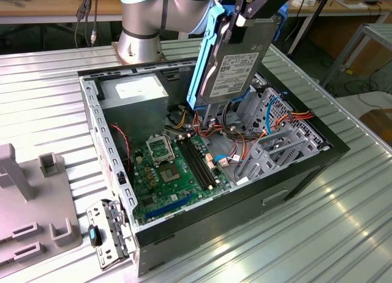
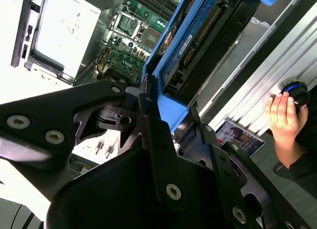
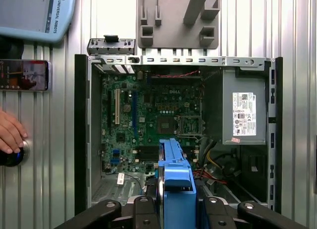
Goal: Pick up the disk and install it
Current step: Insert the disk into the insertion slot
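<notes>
Disk held above the open case
The arm leaned over the case, jaws clamped on the disk's upper end; the disk hung on edge, slightly tilted, clear of the motherboard.

The ribbed metal tabletop carries 1 open computer case near its middle, a grey fixture beside it and the arm's base near 1 edge. A pendant, a phone and a round button under a hand also lie there.
</notes>
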Tool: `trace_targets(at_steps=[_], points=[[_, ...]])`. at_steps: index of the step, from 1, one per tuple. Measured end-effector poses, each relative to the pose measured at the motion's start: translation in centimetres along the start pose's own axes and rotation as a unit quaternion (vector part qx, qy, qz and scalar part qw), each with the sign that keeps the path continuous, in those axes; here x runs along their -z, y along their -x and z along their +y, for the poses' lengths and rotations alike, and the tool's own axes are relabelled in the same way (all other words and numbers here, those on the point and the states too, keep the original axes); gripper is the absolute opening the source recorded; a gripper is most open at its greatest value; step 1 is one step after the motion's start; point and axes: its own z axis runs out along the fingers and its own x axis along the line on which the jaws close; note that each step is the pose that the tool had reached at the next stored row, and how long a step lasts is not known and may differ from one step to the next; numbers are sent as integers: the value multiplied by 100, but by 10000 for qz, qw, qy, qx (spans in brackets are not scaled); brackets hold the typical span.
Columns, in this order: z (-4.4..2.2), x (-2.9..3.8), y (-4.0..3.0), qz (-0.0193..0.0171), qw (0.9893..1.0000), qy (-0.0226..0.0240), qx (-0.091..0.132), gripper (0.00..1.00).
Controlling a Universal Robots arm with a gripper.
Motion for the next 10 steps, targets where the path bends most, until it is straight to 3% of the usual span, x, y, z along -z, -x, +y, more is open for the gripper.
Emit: trace_targets(at_steps=[4,8,10], points=[[-21,-2,1,0,10000,0,1,37],[-213,-16,0,1,10000,-3,0,37],[-281,-28,-1,0,10000,-33,0,37]])
